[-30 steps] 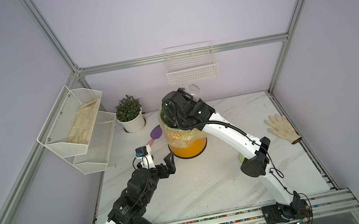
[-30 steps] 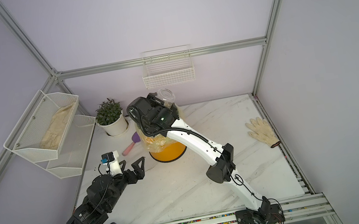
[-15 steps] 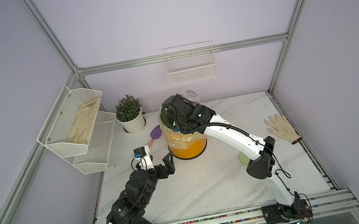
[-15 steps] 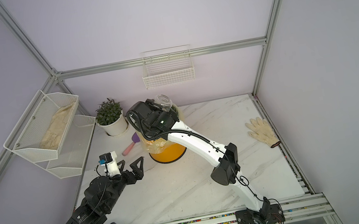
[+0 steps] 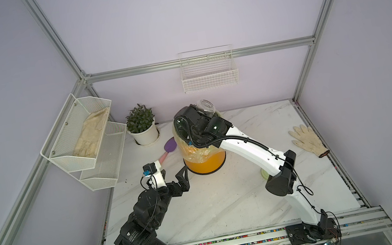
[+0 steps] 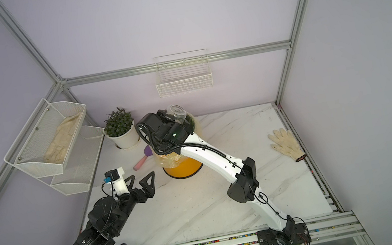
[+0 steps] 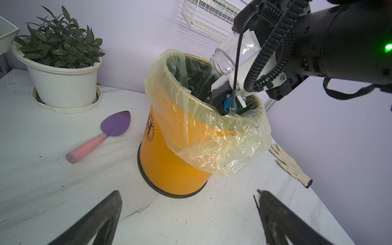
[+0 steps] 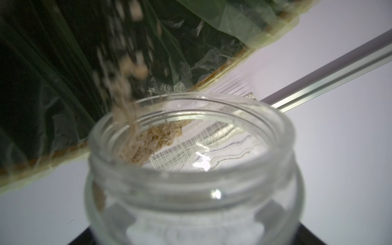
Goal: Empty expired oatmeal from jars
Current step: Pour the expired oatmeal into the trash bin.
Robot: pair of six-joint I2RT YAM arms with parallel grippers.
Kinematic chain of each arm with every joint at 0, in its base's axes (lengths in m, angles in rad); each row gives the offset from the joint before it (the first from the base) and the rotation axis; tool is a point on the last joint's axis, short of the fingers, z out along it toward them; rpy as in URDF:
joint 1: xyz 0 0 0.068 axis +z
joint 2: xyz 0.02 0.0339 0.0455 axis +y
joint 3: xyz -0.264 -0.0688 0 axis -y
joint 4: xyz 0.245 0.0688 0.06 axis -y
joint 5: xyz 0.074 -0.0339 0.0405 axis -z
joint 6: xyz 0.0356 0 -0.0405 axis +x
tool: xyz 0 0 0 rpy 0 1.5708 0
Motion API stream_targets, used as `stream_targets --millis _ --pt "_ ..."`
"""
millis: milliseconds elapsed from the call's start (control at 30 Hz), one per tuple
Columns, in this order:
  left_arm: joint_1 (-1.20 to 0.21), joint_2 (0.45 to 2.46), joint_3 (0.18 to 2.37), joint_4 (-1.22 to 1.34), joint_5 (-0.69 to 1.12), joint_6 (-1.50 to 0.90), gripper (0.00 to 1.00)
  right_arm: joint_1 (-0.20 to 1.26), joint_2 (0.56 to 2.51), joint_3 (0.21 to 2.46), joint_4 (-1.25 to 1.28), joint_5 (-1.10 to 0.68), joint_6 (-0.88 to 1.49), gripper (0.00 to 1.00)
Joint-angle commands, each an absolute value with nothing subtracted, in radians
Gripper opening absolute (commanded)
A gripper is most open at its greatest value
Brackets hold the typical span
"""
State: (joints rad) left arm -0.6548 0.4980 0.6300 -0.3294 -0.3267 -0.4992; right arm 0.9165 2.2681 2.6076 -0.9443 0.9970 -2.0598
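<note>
A clear glass jar (image 5: 205, 106) (image 6: 177, 112) hangs tipped, mouth down, over the orange bin (image 5: 205, 161) (image 6: 182, 169) with its yellow liner. My right gripper (image 5: 202, 113) (image 8: 194, 214) is shut on the jar's body. In the right wrist view, beige oatmeal (image 8: 148, 142) clings inside the jar's neck (image 8: 191, 169), and blurred flakes are falling from it into the dark liner. My left gripper (image 5: 172, 175) (image 6: 143, 176) (image 7: 188, 195) stands open and empty, high over the table just in front of the bin (image 7: 169, 161). The left wrist view shows the jar (image 7: 228, 57) above the bin's rim.
A white plant pot (image 5: 145, 134) and a purple trowel (image 5: 169, 145) with a pink handle lie left of the bin. A work glove (image 5: 307, 140) lies at the table's right edge. A pale green lid (image 5: 263, 171) peeks out by the right elbow. Wall racks (image 5: 83, 137) hang at the left.
The right wrist has rolled and tipped the jar further over the bin, lowering it slightly. The left arm has hardly moved.
</note>
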Motion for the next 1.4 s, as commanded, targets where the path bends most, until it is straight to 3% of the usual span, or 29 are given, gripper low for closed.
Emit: stream_targets --millis 0,67,167,233,267,333,433,500,533,633,733,933,1000,1067,1100,1167,1233,1267,1333,1367 --pt "-0.649 0.48 0.609 -0.29 -0.324 -0.469 1.0 0.914 2.284 2.703 -0.886 0.893 -2.51 0.05" --pt "-0.649 0.476 0.61 -0.292 -0.321 -0.466 1.0 0.893 2.259 2.627 -1.03 1.015 -2.411 0.04" --pt "-0.649 0.458 0.603 -0.295 -0.326 -0.478 1.0 0.914 2.169 2.542 -0.832 0.8 -2.505 0.05" --pt "-0.649 0.445 0.581 -0.269 -0.327 -0.478 1.0 0.899 2.163 2.502 -1.013 0.978 -2.408 0.05" --pt "-0.649 0.443 0.577 -0.264 -0.324 -0.48 1.0 0.905 2.15 2.484 -1.057 0.99 -2.355 0.05" --pt "-0.649 0.442 0.574 -0.264 -0.317 -0.482 1.0 0.933 2.12 2.475 -0.914 0.865 -2.413 0.05" --pt "-0.649 0.443 0.563 -0.251 -0.311 -0.489 1.0 0.918 2.153 2.522 -0.966 0.999 -2.428 0.05" --pt "-0.649 0.452 0.566 -0.248 -0.31 -0.491 1.0 0.926 2.181 2.61 -0.952 0.915 -2.44 0.05" --pt "-0.648 0.458 0.566 -0.239 -0.307 -0.49 1.0 0.924 2.192 2.623 -1.032 0.973 -2.427 0.05" --pt "-0.649 0.474 0.58 -0.25 -0.302 -0.488 1.0 0.933 2.186 2.589 -0.757 0.923 -2.559 0.05" --pt "-0.649 0.477 0.586 -0.248 -0.297 -0.488 1.0 0.9 2.242 2.628 -0.831 1.131 -2.518 0.05" --pt "-0.649 0.464 0.581 -0.245 -0.304 -0.491 1.0 0.885 2.228 2.543 -0.867 1.158 -2.455 0.05" --pt "-0.649 0.47 0.584 -0.242 -0.301 -0.492 1.0 0.883 2.225 2.504 -0.698 1.094 -2.501 0.04" --pt "-0.649 0.474 0.585 -0.243 -0.291 -0.494 1.0 0.87 2.274 2.584 -0.931 1.191 -2.372 0.04" --pt "-0.649 0.474 0.585 -0.243 -0.29 -0.494 1.0 0.868 2.283 2.609 -0.926 1.185 -2.408 0.04" --pt "-0.649 0.469 0.58 -0.244 -0.295 -0.495 1.0 0.866 2.309 2.646 -0.605 1.076 -2.597 0.04" --pt "-0.649 0.468 0.579 -0.243 -0.299 -0.495 1.0 0.851 2.342 2.672 -0.728 1.246 -2.532 0.04" --pt "-0.649 0.469 0.583 -0.247 -0.295 -0.496 1.0 0.852 2.339 2.665 -0.707 1.259 -2.566 0.04" --pt "-0.649 0.466 0.576 -0.244 -0.294 -0.507 1.0 0.857 2.338 2.679 -0.613 1.119 -2.598 0.04" --pt "-0.649 0.467 0.57 -0.237 -0.295 -0.505 1.0 0.846 2.338 2.654 -0.718 1.238 -2.534 0.04"
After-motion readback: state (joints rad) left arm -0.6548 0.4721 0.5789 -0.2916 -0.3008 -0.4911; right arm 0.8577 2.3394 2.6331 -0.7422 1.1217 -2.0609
